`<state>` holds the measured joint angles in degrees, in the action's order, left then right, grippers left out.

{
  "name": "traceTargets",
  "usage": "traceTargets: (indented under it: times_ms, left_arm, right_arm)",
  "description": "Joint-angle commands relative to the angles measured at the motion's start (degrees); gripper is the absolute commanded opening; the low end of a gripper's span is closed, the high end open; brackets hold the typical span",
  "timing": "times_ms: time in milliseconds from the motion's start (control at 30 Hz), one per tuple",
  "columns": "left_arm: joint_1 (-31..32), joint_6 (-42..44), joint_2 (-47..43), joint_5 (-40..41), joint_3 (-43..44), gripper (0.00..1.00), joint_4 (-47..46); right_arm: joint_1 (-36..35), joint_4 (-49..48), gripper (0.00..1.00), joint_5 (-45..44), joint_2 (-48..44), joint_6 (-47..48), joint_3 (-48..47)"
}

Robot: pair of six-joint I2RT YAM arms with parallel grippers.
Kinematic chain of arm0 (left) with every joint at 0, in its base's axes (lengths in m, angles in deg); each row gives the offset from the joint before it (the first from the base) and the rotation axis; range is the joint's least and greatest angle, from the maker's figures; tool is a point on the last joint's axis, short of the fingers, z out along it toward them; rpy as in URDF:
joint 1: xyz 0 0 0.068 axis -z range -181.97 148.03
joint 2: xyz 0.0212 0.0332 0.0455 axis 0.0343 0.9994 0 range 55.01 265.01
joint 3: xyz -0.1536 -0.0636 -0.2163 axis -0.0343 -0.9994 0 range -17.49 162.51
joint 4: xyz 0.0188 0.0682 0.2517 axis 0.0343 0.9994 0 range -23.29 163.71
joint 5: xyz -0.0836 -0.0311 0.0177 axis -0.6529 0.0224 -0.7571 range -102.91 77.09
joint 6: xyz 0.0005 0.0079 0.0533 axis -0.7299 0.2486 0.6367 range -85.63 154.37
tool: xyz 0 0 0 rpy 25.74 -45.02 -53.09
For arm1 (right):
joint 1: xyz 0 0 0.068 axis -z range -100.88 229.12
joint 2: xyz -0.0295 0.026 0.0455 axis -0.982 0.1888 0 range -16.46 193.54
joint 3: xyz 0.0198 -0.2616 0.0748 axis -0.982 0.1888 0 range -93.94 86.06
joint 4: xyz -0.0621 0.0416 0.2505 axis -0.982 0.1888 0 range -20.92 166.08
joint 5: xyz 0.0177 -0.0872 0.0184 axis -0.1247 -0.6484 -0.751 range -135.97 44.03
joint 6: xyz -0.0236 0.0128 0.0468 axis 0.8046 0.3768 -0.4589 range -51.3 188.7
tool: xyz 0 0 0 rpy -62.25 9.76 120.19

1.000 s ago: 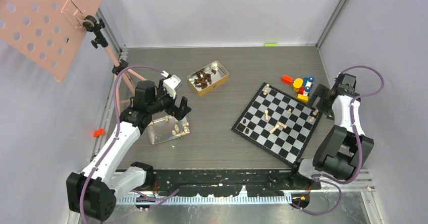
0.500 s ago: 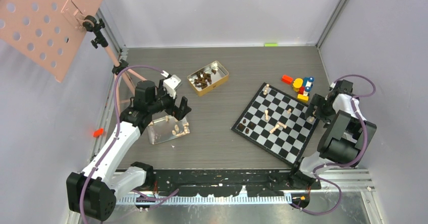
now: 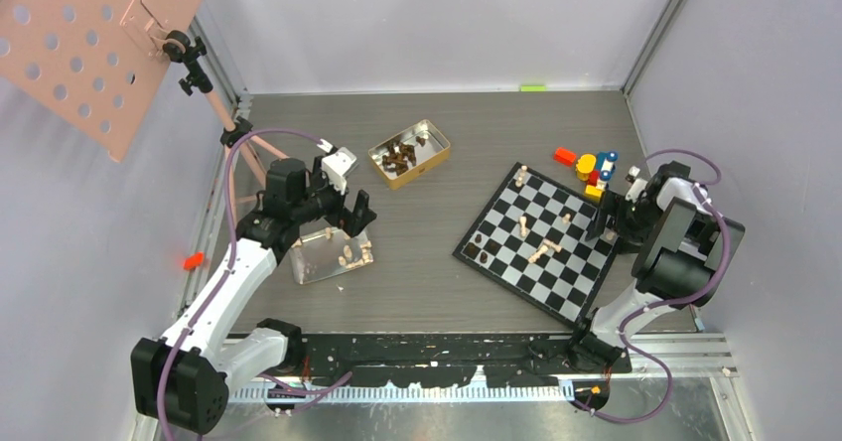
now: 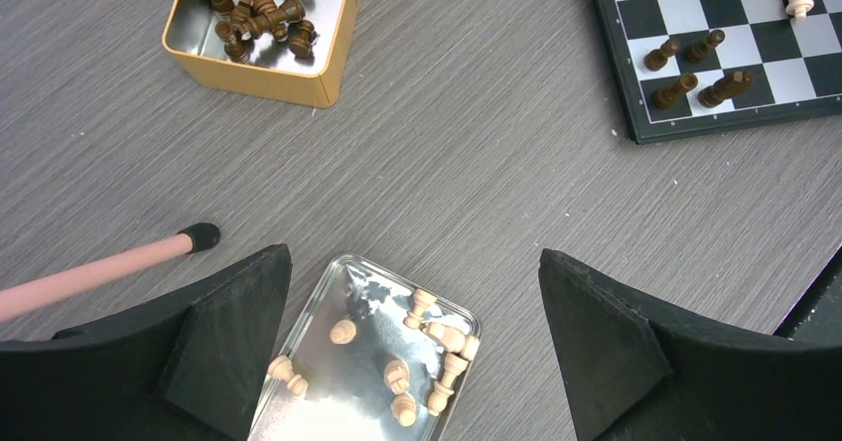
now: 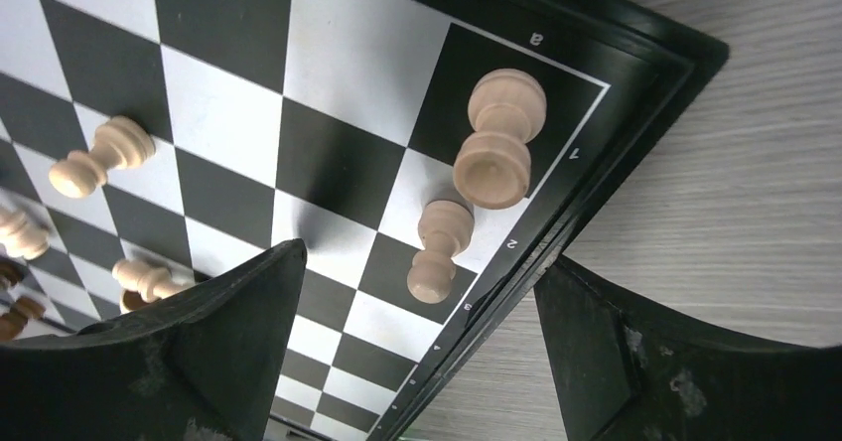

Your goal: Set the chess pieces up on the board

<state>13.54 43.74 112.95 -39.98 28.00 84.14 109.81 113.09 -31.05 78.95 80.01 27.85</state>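
Note:
The board (image 3: 556,284) lies right of centre with a few pale and dark chess pieces on it, some lying down. My right gripper (image 3: 608,224) is open and empty over the board's right corner. In the right wrist view (image 5: 419,262) its jaws stand wide on either side of a pale pawn (image 5: 437,250), with a bigger pale piece (image 5: 501,138) on the corner square. My left gripper (image 3: 352,218) is open and empty above the silver tray (image 3: 320,267), which holds several pale pieces (image 4: 437,347). Dark pieces (image 4: 695,69) stand at the board's left corner.
A gold tin (image 3: 434,150) of dark pieces (image 4: 253,9) sits at the back centre. Colourful toy blocks (image 3: 594,168) lie just behind the board's right corner. A pink perforated panel on a tripod (image 3: 99,34) stands at the far left, with one leg (image 4: 99,272) near the tray.
My right gripper has come down over the board's right corner. My left arm has not moved.

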Motion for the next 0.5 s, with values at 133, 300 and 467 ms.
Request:
traceTargets:
  times_ms: [133, 300, 467]
  left_arm:
    - [0.3, 1.1, 1.1, 0.5, 0.6, 1.0, -1.4]
    - [2.0, 2.0, 2.4, 2.0, 1.0, 1.0, -1.1]
    - [3.9, 2.7, 4.4, 2.2, 1.0, 1.0, -1.0]
  right_arm:
    - [-0.4, 9.8, 0.9, 12.2, 2.0, 9.8, -3.2]
    - [-0.7, 12.4, 0.9, 15.4, 2.0, 12.8, -3.6]
    - [-1.4, 11.4, 0.9, 15.2, 2.3, 12.9, -3.6]
